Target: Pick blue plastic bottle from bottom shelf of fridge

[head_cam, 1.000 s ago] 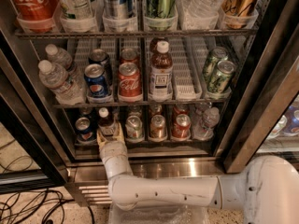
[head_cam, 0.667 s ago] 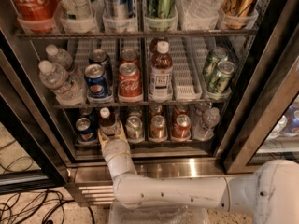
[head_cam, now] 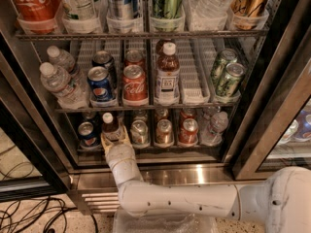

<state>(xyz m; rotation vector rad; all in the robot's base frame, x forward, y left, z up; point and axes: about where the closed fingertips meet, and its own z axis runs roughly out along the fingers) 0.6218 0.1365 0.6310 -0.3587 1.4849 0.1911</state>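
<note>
The blue plastic bottle (head_cam: 111, 128), white-capped and filled with dark liquid, stands upright near the left end of the bottom shelf (head_cam: 160, 155) of the fridge (head_cam: 265, 130). The robot's gripper (head_cam: 115, 139) is set about its lower body, and whether it has clamped on cannot be told. To the bottle's left sits a blue Pepsi can (head_cam: 88, 133). To its right, in separate lanes, are two silver cans (head_cam: 139, 131), a red can (head_cam: 187, 131) and a crinkled water bottle (head_cam: 214, 128). On the rack above are water bottles (head_cam: 58, 81), a Pepsi can, a Coca-Cola can (head_cam: 134, 85), a larger brown bottle (head_cam: 167, 74) and green cans (head_cam: 227, 76). The white arm (head_cam: 180, 202) reaches in from the lower right over the vented base grille (head_cam: 95, 202). Black cables (head_cam: 29, 212) trail across the speckled floor at lower left. Compared with a second earlier, bottle and gripper sit in much the same place, and the neighbouring cans have not shifted.
</note>
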